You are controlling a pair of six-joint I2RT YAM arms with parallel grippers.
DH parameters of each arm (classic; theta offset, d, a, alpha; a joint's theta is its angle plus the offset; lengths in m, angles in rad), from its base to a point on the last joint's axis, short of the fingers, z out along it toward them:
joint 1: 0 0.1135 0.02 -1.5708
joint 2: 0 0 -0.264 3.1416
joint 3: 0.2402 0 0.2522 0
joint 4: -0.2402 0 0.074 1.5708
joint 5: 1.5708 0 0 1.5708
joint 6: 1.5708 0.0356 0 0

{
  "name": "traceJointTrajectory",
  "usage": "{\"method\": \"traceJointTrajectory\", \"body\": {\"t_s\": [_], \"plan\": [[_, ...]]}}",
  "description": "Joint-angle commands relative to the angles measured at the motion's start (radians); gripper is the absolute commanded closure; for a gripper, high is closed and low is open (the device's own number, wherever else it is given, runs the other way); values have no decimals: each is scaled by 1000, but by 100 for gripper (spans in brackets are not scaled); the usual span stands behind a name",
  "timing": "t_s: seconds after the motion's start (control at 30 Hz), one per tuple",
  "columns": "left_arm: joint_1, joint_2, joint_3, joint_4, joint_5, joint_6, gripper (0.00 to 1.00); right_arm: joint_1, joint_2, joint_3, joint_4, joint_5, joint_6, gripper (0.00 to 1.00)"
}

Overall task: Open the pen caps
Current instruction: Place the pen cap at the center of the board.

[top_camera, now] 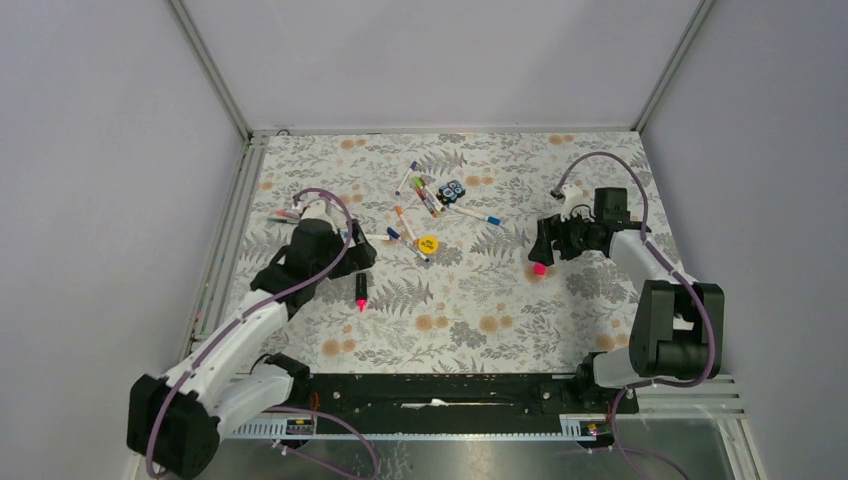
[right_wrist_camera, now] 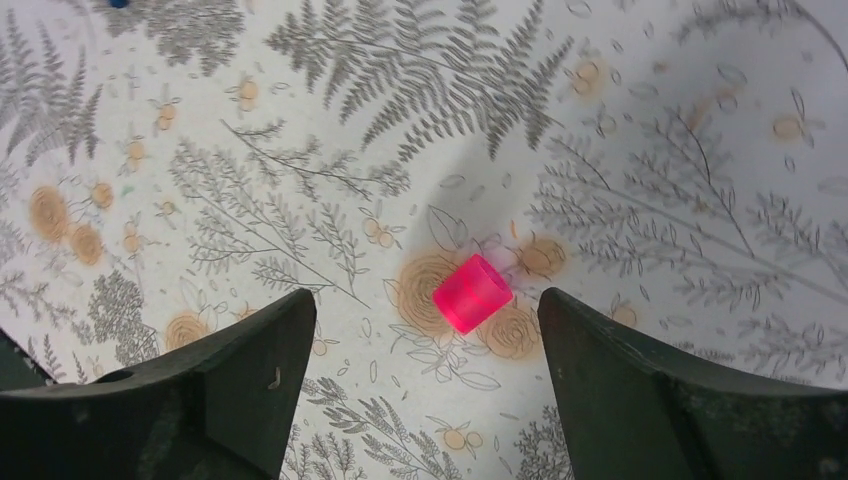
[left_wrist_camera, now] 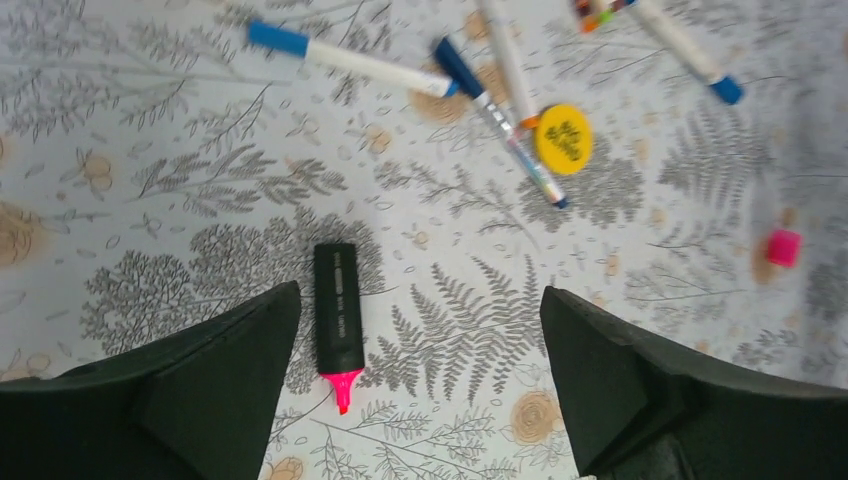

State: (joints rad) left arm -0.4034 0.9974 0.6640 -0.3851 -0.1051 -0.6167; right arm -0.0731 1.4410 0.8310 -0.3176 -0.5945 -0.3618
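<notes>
The left jaws are spread wide and hold nothing. In the left wrist view, the highlighter (left_wrist_camera: 338, 322) lies flat on the desk (left_wrist_camera: 180, 180) between them, closer to the finger on the left of that view. It has a black barrel, and its bare pink tip points toward the camera. Its cap is off.

The pink cap (right_wrist_camera: 472, 293) lies on its side on the flowered cloth, well apart from the highlighter. In the right wrist view it sits between the right jaws. These are also spread wide, and neither finger touches the cap.

From the top camera, the highlighter (top_camera: 361, 291) lies just in front of the left arm (top_camera: 300, 265). The pink cap (top_camera: 539, 268) lies below the head of the right arm (top_camera: 640, 255).

The other pens (top_camera: 425, 195) lie scattered in a loose group near the middle of the far half of the desk. Most have white barrels and coloured ends. A flat yellow disc (top_camera: 428, 243) sits at the near side of this group and touches one thin pen. A small black-and-blue block (top_camera: 452, 190) sits at the far right side of the group. From this view I cannot tell which of these thin pens are capped.
</notes>
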Motion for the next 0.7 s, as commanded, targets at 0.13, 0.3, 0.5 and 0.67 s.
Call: {"method": "traceJointTrajectory", "body": {"t_s": [0.13,0.3,0.5,0.67], "plan": [[12,-221,-128,245,100,62,1,36,93,198,-120,-252,-371,10],[14,-225,-151,282,160,55,1,148,273,427,-255,-114,-460,1],[14,-200,-149,291,156,63,1,262,521,707,-346,87,-395,0],[15,-180,-148,295,144,66,1,331,659,878,-372,168,-347,1]]}}
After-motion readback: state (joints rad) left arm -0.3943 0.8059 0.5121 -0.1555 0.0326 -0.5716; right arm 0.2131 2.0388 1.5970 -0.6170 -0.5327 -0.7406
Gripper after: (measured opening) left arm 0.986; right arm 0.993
